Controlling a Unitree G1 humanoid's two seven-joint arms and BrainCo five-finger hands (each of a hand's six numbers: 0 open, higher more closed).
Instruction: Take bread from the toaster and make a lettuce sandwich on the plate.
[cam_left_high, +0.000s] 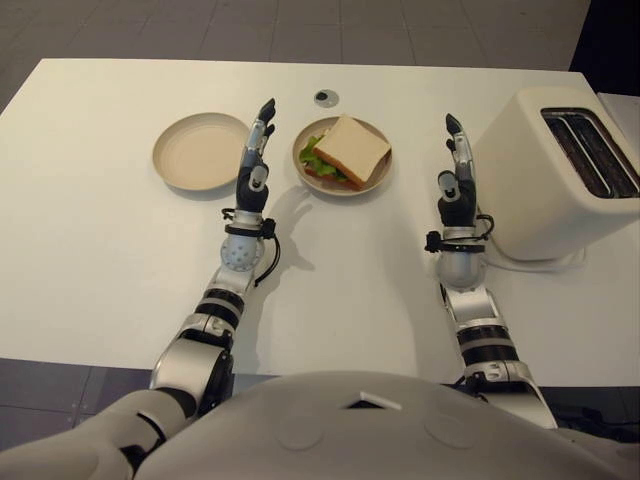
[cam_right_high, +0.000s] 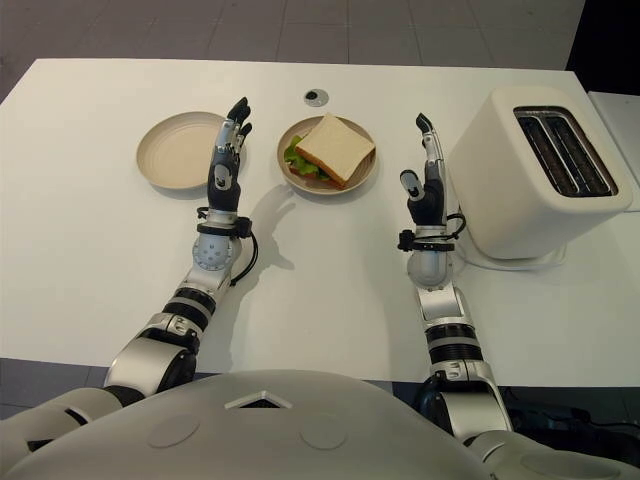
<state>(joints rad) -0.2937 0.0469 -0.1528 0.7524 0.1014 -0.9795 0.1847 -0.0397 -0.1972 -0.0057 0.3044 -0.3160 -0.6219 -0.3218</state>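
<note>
Fingers (cam_left_high: 260, 130) of left hand (cam_left_high: 252, 182) and right hand (cam_left_high: 457, 195) stand straight and open, empty, at nine and three o'clock of the square white-bread sandwich (cam_left_high: 347, 148). It lies on a round beige plate (cam_left_high: 350, 191), green lettuce (cam_left_high: 312, 160) peeking out at nine o'clock.

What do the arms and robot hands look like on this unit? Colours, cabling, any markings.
Both sides match. The left robot hand and right robot hand have black palms and silver-grey fingers with dark tips. Each sits on a silver ball-shaped wrist with a thin black cable looped beside it. The forearms are silver segments split by black bands. No markings are readable.
</note>
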